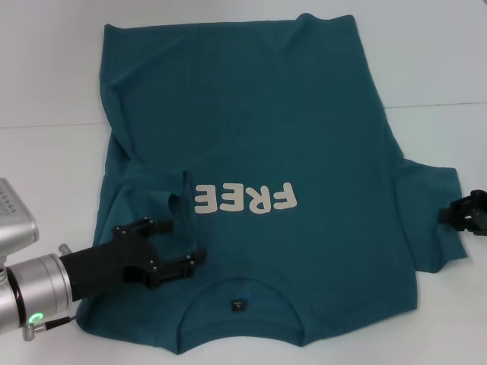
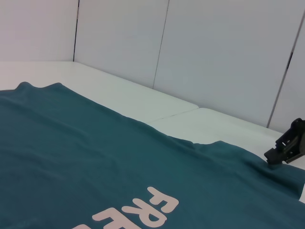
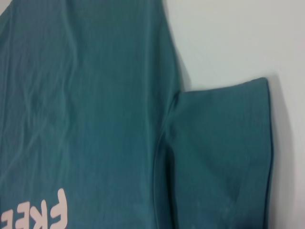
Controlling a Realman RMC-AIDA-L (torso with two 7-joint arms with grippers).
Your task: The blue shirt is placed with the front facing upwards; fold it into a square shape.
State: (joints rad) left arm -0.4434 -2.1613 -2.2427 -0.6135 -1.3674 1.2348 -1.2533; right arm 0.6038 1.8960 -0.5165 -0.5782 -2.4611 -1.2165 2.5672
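The blue shirt (image 1: 251, 137) lies front up on the white table, its neck label (image 1: 238, 305) nearest me and the cream "FREE" lettering (image 1: 245, 198) across the chest. Its left sleeve (image 1: 179, 204) is folded in over the body and stands up in a small ridge. My left gripper (image 1: 186, 239) is open, low over the shirt just in front of that ridge. My right gripper (image 1: 466, 213) is at the outer edge of the flat right sleeve (image 1: 434, 198). It also shows in the left wrist view (image 2: 287, 144), touching the sleeve edge. The right wrist view shows that sleeve (image 3: 219, 157) spread flat.
The white table (image 1: 46, 167) extends on both sides of the shirt, with a seam (image 1: 434, 106) running across it at the far right. Grey wall panels (image 2: 214, 47) stand behind the table's far edge.
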